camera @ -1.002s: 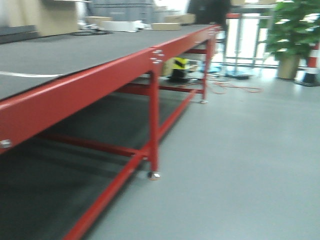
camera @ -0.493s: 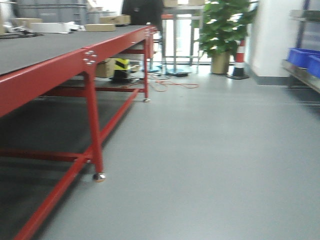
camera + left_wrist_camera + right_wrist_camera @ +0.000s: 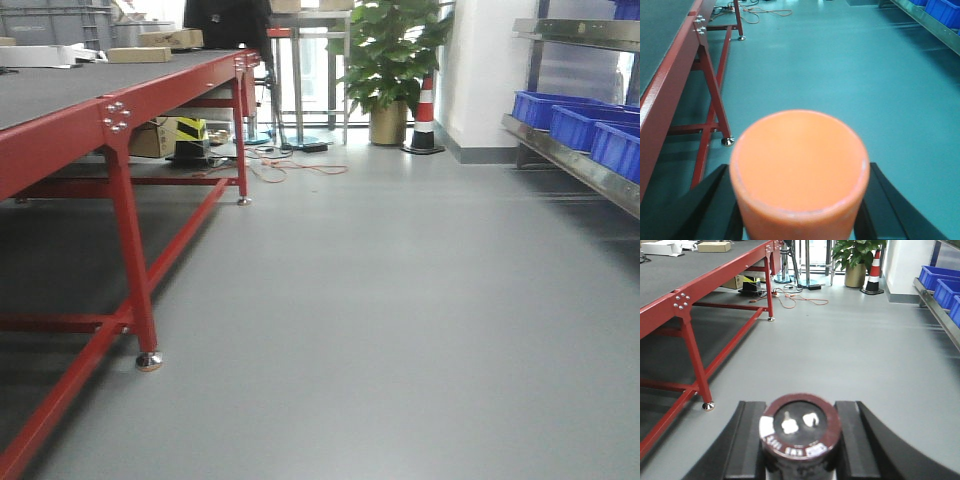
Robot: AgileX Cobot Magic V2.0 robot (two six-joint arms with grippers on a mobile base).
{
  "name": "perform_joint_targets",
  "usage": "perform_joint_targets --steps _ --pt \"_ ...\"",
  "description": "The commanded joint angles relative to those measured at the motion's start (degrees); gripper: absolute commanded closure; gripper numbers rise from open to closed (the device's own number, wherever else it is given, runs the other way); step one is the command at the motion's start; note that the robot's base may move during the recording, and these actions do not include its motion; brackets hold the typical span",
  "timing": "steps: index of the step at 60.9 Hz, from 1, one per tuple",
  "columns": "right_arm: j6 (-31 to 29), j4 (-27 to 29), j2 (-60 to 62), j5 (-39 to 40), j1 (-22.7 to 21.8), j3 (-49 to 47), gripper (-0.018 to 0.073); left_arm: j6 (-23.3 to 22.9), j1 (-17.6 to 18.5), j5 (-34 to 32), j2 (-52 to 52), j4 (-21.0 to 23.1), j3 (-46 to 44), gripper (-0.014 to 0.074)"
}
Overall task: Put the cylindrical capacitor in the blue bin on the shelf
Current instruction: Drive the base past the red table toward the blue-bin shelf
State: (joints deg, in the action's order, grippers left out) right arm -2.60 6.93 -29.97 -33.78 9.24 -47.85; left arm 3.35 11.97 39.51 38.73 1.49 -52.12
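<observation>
So right now both arms are tucked in front of the robot, wrists pointing forward down the aisle, each carrying something above the grey floor. The right gripper is clamped on the cylindrical capacitor. It's a dark, maroon-ish can sitting between the two black fingers, and the end with the two little metal terminals faces the wrist camera. The pads look pressed up against both sides of it, so it's a proper grasp. The left gripper has its black fingers squeezed on either side of an orange cylinder, which fills the lower half of that view with its flat end toward the lens. The capacitor is nowhere near its target: the shelf runs along the right side of the room, shiny steel rail out front, with the blue bins lined up on it, well apart from both grippers. Opposite it, on the left, there's the long red table with a dark top. At the far end of the aisle you can see a potted plant, a striped traffic cone just beside it, and an orange cable snaking over the floor near the table legs. Neither arm shows up in the front view.
</observation>
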Motion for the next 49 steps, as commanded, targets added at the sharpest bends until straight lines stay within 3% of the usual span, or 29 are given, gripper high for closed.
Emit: perform_joint_targets --steps 1,49 --pt "0.1 -0.2 0.3 1.2 0.0 0.0 0.0708 0.0 0.3 -1.5 -0.2 0.3 0.1 0.0707" --pt "0.1 -0.2 0.3 1.2 0.0 0.0 0.0708 0.0 0.3 -1.5 -0.2 0.3 0.1 0.0707"
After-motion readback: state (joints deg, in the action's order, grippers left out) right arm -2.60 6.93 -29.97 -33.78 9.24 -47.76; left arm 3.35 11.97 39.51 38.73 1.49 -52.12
